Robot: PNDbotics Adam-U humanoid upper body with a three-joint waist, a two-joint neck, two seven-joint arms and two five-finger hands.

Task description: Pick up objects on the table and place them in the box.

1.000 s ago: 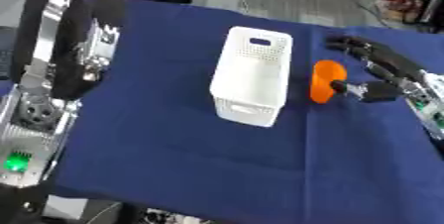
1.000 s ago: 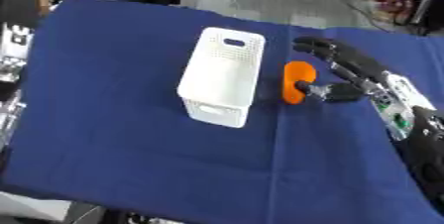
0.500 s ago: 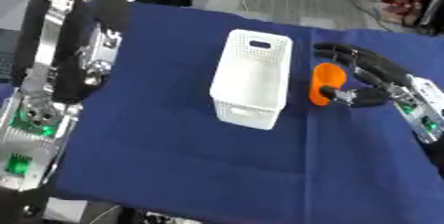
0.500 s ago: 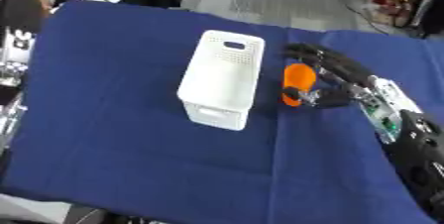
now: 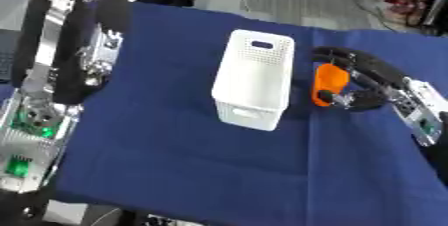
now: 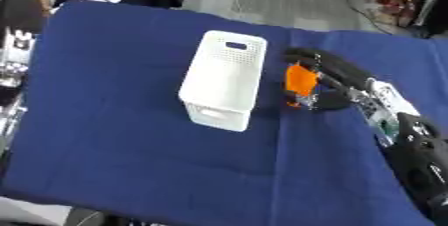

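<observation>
I'm holding the orange object [image 5: 328,84] in my right hand [image 5: 363,86], fingers and thumb curled round it, just to the right of the white box [image 5: 255,78] and close to its side wall. Can't tell from here whether it's lifted clear of the blue tablecloth [image 5: 175,150] or resting on it. The box is standing upright mid-table, open top facing me, nothing visible inside. My left arm [image 5: 61,75] is hanging along the left edge, idle; the left hand is showing there too.

To do this well, I'm thinking: raise the object above the rim first, since the wall is right beside it and a sideways move could shove the light box. Then carry it left over the opening, centre it, and only open the fingers once it's inside the rim.
</observation>
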